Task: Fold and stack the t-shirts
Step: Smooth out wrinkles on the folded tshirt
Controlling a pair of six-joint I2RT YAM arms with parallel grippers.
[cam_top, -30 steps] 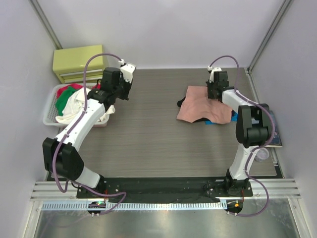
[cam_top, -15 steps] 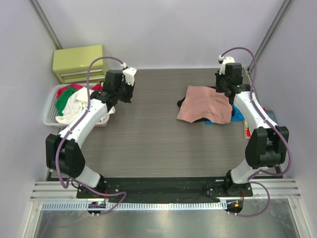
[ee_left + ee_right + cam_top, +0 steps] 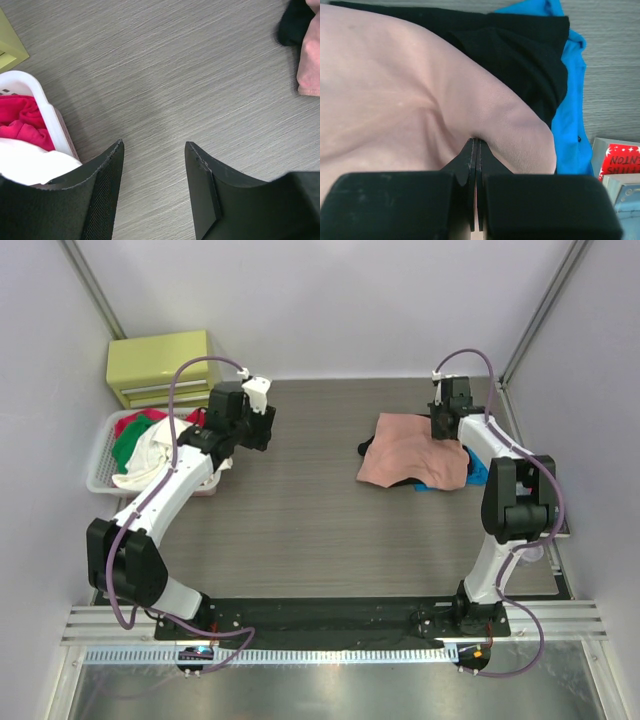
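holding my right pincer point(image 3: 476, 141) pressed together, tips on the salmon-pink tee point(image 3: 395, 95), which lies over the black tee point(image 3: 520, 50) near the table's point(image 3: 300, 500) far right corner. my left pincer point(image 3: 154, 150) stands apart, empty, above the table beside the basket point(image 3: 30, 85).

Black tee point(image 3: 520, 45) mostly buried under salmon-pink tee point(image 3: 395, 100), blue garment point(image 3: 572, 120) half covered beneath both at its right side, red-labelled box point(image 3: 620, 160) beyond cut by picture edge, lettering partial, basket point(image 3: 20, 80) well left of salmon-pink tee cropped.
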